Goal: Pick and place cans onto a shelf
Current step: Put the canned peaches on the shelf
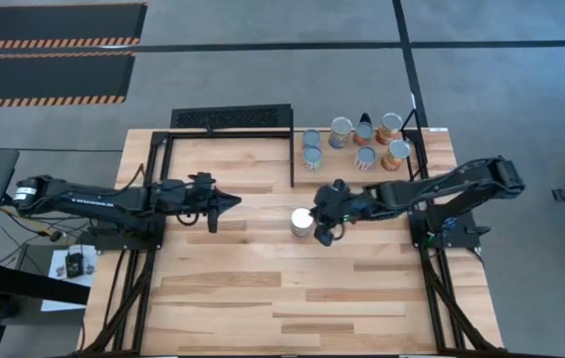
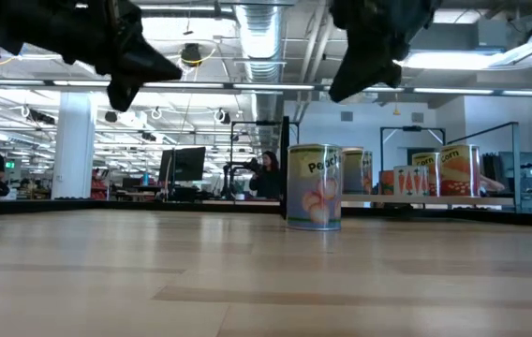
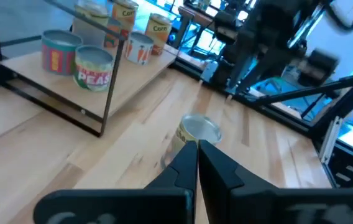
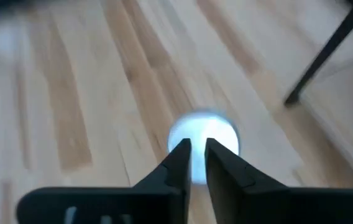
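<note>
table of pale wooden planks, bare grain across most of it. one can stands upright alone near the middle; seven more cans stand on the shelf at the far right corner, inside black frame bars. right gripper hangs above and just beside the lone can, fingers a narrow slit apart, holding nothing. left gripper hangs raised left of centre, fingers pressed together, empty. beyond: open hall, ceiling pipes, white column, monitors, people seated at desks.
</note>
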`<action>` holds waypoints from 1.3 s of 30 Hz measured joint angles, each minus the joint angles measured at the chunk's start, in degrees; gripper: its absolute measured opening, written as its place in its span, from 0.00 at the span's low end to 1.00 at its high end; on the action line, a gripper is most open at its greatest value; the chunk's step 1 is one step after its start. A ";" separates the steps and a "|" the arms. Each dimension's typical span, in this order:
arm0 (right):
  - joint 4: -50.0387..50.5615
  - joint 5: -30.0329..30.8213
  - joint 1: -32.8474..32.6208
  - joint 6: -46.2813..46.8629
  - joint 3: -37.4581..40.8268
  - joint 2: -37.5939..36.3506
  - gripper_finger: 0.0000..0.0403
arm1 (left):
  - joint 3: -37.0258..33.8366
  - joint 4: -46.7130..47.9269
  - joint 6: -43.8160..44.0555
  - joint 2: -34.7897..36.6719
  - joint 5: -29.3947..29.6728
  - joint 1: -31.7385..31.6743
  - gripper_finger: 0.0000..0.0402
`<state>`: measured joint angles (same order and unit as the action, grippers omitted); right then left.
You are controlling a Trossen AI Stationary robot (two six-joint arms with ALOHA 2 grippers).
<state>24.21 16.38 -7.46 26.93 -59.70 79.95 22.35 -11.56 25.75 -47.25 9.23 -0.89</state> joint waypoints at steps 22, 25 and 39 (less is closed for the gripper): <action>28.46 -5.80 0.00 0.07 -26.22 21.05 0.54 | -1.92 14.81 -7.70 16.77 1.79 -0.28 0.00; 29.39 -6.03 0.00 -0.26 -27.67 23.52 0.55 | -2.62 17.52 -7.98 19.59 2.28 -0.28 0.00; 29.85 -6.15 -0.44 -1.99 -30.37 31.09 0.49 | -15.18 15.02 -2.51 36.52 1.71 -0.28 0.00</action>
<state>54.05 10.23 -7.90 24.94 -90.07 111.04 7.17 3.46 23.24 -10.73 10.94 -1.17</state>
